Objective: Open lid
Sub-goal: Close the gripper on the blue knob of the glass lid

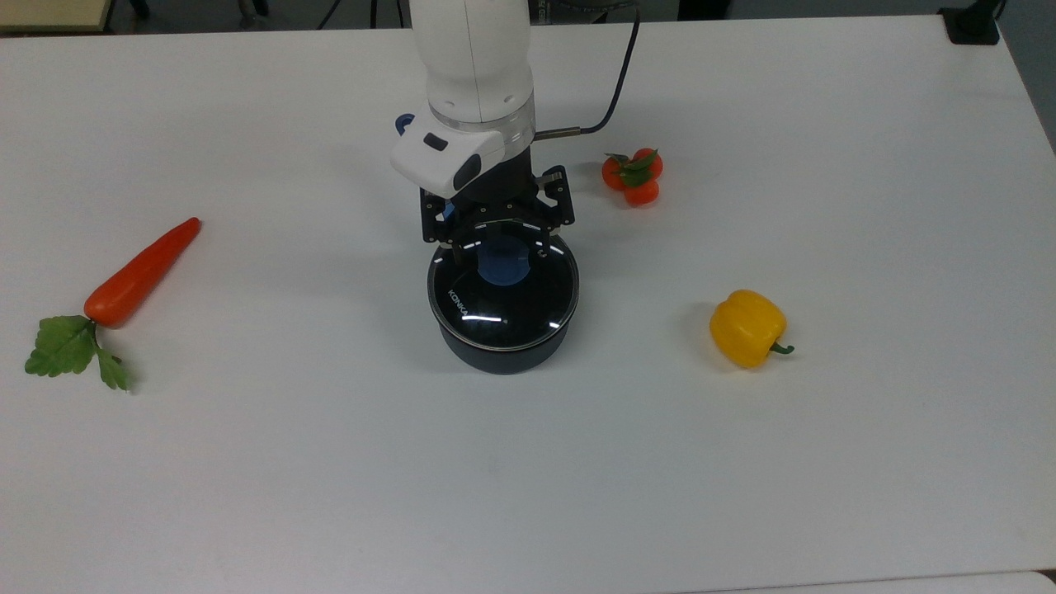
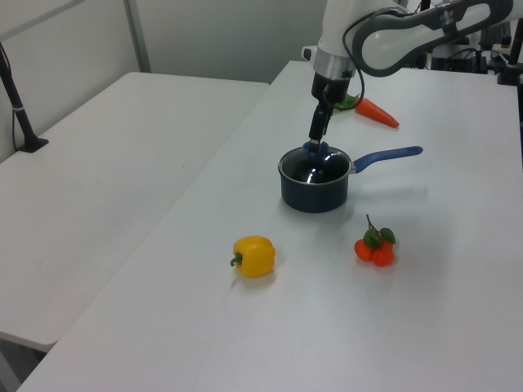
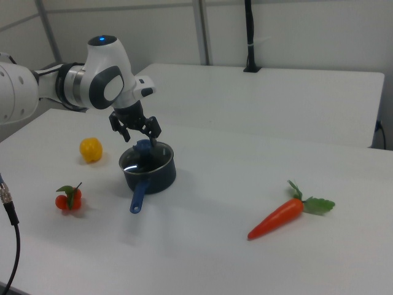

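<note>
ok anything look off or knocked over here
Nothing stands out. The lid sits flat on the pan, the end effector is open over the knob, and nothing has spilled.

Tool (image 2: 315,144) above lidded saucepan (image 2: 315,186)

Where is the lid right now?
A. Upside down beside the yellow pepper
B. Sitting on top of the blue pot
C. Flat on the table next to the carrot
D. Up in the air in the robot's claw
B: the lid rests level on the pot, with the gripper open around its blue knob, not lifting it yet.
</note>
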Tool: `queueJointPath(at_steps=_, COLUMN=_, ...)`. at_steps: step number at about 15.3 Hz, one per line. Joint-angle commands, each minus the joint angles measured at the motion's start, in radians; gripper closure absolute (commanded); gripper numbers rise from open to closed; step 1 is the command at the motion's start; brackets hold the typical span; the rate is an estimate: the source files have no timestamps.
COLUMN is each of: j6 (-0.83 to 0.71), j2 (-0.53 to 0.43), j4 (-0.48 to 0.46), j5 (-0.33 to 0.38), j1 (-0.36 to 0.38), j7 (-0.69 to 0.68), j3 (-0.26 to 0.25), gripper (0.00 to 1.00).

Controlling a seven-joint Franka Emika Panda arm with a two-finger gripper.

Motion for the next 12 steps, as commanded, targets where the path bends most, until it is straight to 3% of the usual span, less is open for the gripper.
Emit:
queueJointPath(at_steps=1, j6=0.023, j2=0.022, j4=0.009, j5=-0.007, j1=0.008, j7=-0.035, j3=-0.006, gripper=0.02)
queueJointPath(at_steps=6, j6=0.026, j2=0.033, j4=0.009, j5=-0.007, j1=0.008, j7=-0.024, j3=-0.008, gripper=0.07)
queueJointPath(at_steps=12, j6=0.029, j2=0.031, j4=0.009, j5=-0.004, j1=0.008, j7=-0.024, j3=-0.008, gripper=0.3)
